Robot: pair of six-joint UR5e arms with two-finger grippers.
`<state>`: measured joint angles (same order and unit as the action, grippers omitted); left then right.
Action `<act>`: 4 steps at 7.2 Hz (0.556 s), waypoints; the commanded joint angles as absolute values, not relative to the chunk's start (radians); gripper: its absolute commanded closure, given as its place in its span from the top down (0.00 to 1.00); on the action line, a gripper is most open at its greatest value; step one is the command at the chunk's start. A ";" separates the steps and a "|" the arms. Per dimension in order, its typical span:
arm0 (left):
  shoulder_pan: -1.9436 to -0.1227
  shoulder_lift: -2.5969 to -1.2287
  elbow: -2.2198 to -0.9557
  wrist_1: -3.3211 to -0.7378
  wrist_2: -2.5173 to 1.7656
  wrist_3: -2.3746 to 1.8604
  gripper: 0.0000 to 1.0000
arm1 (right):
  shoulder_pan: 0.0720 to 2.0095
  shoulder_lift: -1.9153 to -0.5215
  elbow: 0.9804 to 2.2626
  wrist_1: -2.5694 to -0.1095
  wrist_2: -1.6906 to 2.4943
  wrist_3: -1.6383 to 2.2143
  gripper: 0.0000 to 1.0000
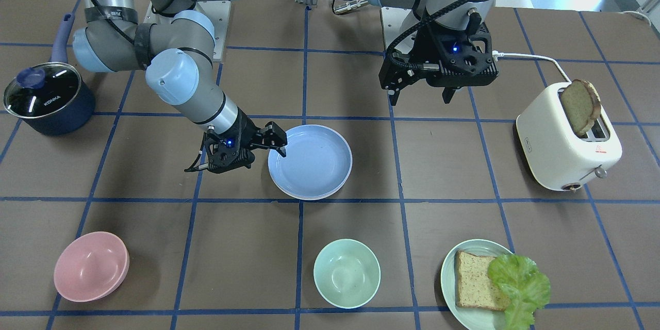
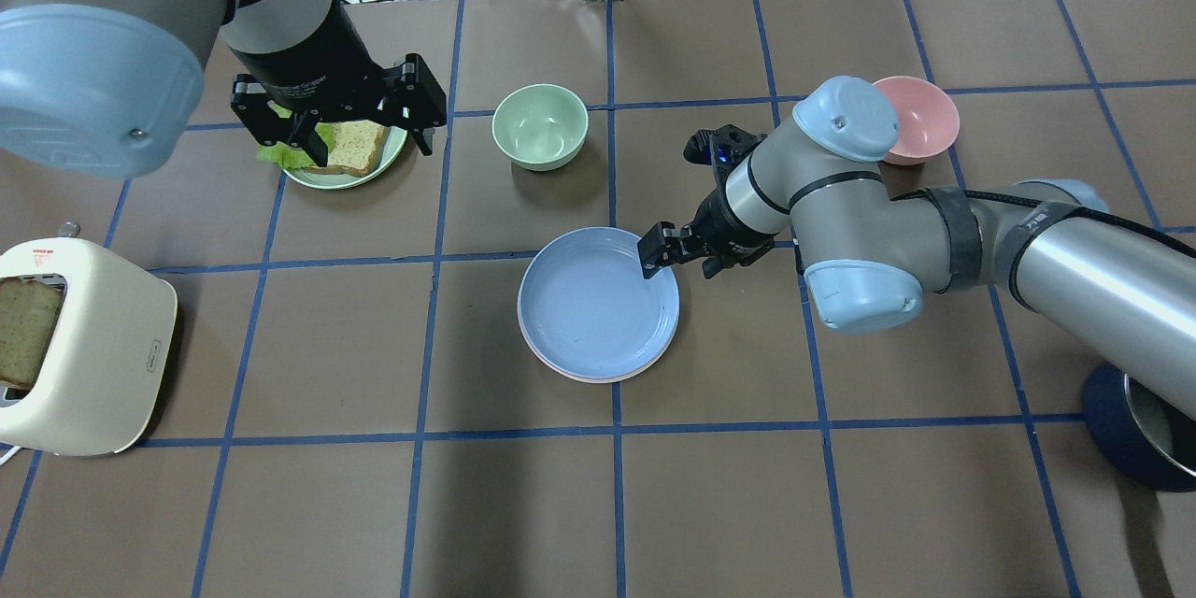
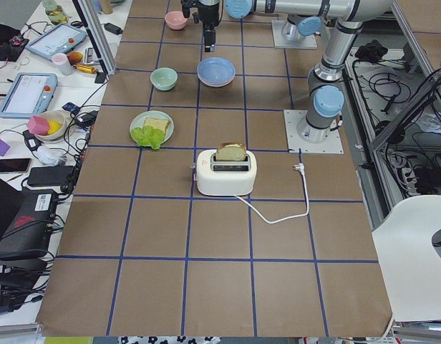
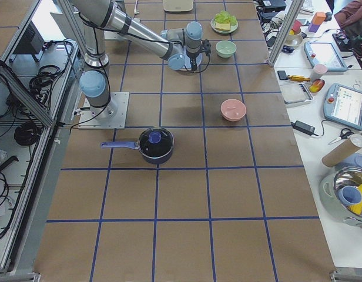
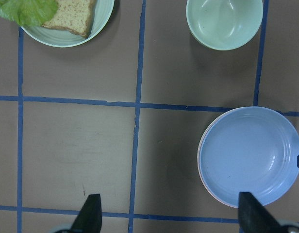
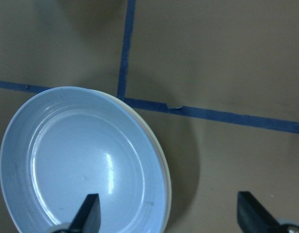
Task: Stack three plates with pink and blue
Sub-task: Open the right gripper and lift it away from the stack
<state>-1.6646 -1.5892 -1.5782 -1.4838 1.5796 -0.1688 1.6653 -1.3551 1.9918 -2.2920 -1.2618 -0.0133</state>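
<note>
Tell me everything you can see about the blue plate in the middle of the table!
The blue plate is round, shallow and light blue, glossy like plastic, with a flat bottom and a low raised rim. It is empty and lies level, right side up, near the middle of the table. It tops a stack: the thin edge of a pink plate peeks out beneath. The right gripper is open, one finger over the rim, one outside; contact is unclear.

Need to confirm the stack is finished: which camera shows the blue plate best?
Left wrist view: the blue plate is whole, seen from above, a pale rim peeking out beneath. Overhead and front views have the right claw overlapping its rim; right wrist view crops it; side views show it tiny.
</note>
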 commanded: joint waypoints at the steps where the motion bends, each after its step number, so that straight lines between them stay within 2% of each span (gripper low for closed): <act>1: -1.664 -1.589 -1.578 -1.483 1.578 -0.169 1.00 | 1.611 -1.490 1.971 -2.145 -1.498 -0.014 1.00; 3: -1.666 -1.589 -1.578 -1.483 1.577 -0.169 1.00 | 1.511 -1.606 1.939 -1.983 -1.575 -0.047 1.00; 4: -1.666 -1.589 -1.578 -1.483 1.575 -0.170 1.00 | 1.496 -1.632 1.857 -1.845 -1.575 -0.048 1.00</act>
